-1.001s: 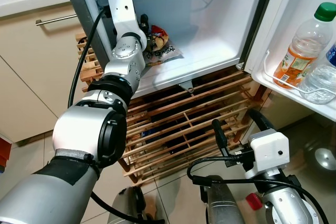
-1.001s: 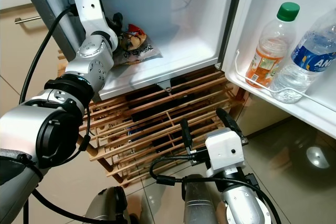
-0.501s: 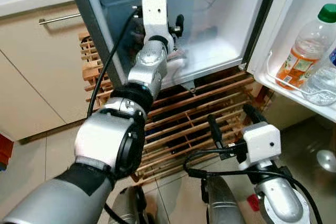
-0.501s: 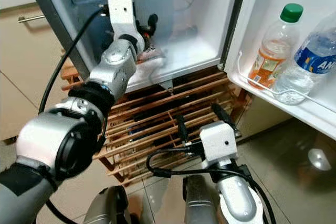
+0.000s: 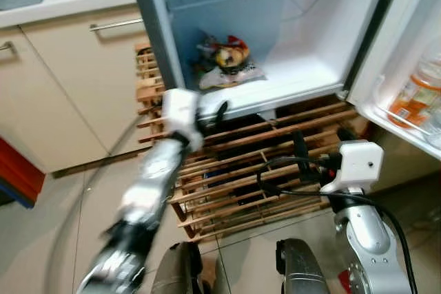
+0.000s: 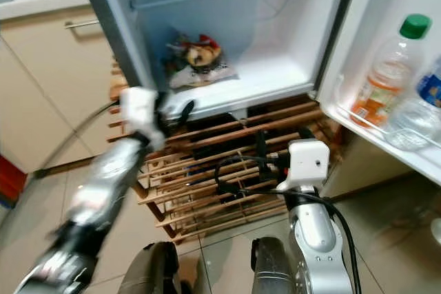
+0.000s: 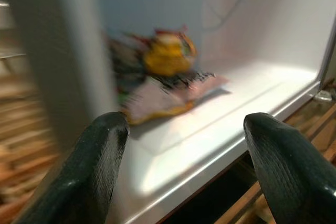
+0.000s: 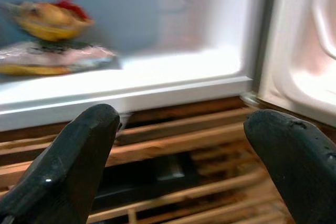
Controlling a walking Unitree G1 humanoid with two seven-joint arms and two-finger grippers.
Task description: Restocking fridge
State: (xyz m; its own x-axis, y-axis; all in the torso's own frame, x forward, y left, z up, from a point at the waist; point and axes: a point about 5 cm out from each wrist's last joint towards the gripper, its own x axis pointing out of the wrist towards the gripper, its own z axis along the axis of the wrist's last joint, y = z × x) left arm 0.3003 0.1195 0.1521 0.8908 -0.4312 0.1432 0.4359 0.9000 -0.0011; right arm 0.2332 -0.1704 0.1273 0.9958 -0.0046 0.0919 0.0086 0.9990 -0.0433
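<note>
Below the fridge (image 5: 303, 80), left pincer (image 7: 184, 156) gapes wide (empty)

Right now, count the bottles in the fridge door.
2. The green-capped bottle of orange drink stands in the door shelf; the clear water bottle leans beside it at the picture's edge. More may sit beyond the frame.

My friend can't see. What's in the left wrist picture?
A colourful snack bag lies on the white floor of the open fridge. The left end effector is open and empty, just outside the fridge's front edge.
</note>
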